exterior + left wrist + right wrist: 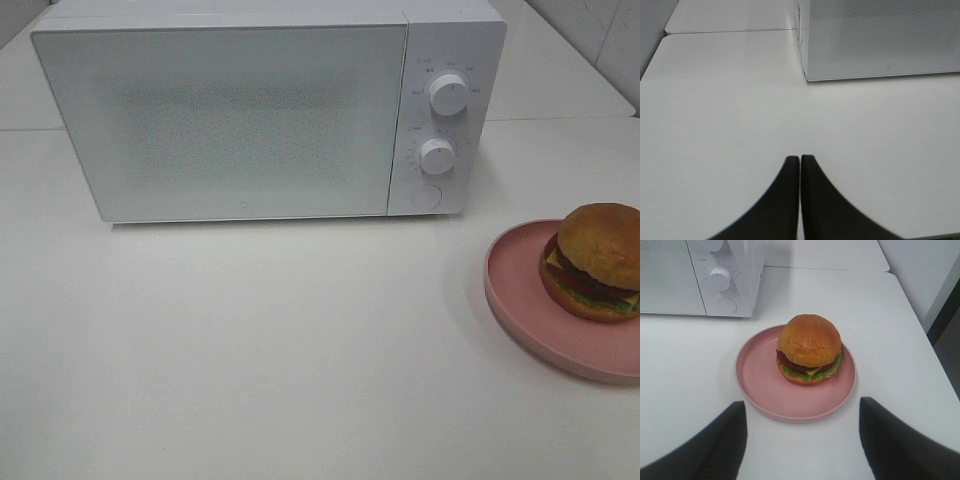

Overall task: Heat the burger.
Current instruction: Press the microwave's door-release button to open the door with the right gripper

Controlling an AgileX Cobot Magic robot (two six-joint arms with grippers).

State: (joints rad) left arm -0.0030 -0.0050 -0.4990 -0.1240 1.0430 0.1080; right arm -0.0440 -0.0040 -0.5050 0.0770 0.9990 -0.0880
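Spanning the exterior view, the white table (250,350) carries a closed microwave (220,120) at eleven o'clock and, at four o'clock, the burger (597,260) on a pink plate (520,290); tiled wall (610,40) shows at one o'clock. The left gripper (800,162) hangs over the tabletop with jaws pressed together, the right gripper (802,405) spread wide and empty near the plate

One closed, one spread.
My left gripper (800,162) faced the microwave (880,40), jaws together; my right gripper (802,405) gaped beyond its dial end.
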